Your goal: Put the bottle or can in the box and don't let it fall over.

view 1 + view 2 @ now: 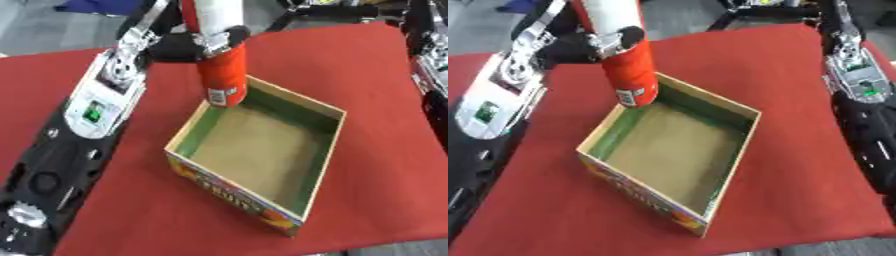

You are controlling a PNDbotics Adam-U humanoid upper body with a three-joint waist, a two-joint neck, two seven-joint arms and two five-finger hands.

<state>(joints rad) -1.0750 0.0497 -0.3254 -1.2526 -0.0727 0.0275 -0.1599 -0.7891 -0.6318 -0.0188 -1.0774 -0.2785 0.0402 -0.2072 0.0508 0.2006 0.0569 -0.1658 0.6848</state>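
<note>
The left robot hand is curled round a red and white bottle, black fingers wrapped about the band where the white upper part meets the red lower part. The bottle hangs in the air over the box at the box's eleven o'clock corner. Its long axis runs close to upright with a slight tilt: the white top points up and toward eleven o'clock, the red base, bearing a small label, points down toward five o'clock. The base sits level with the box's far rim, overlapping the green inner wall there; whether it touches the wall cannot be told.

The box is open-topped, with a tan floor, green inner walls and a printed orange and yellow outer face toward six o'clock. It stands on the red cloth that covers the bench.

The right arm lies along the three o'clock edge; its robot hand is in sight near the top of that edge
</note>
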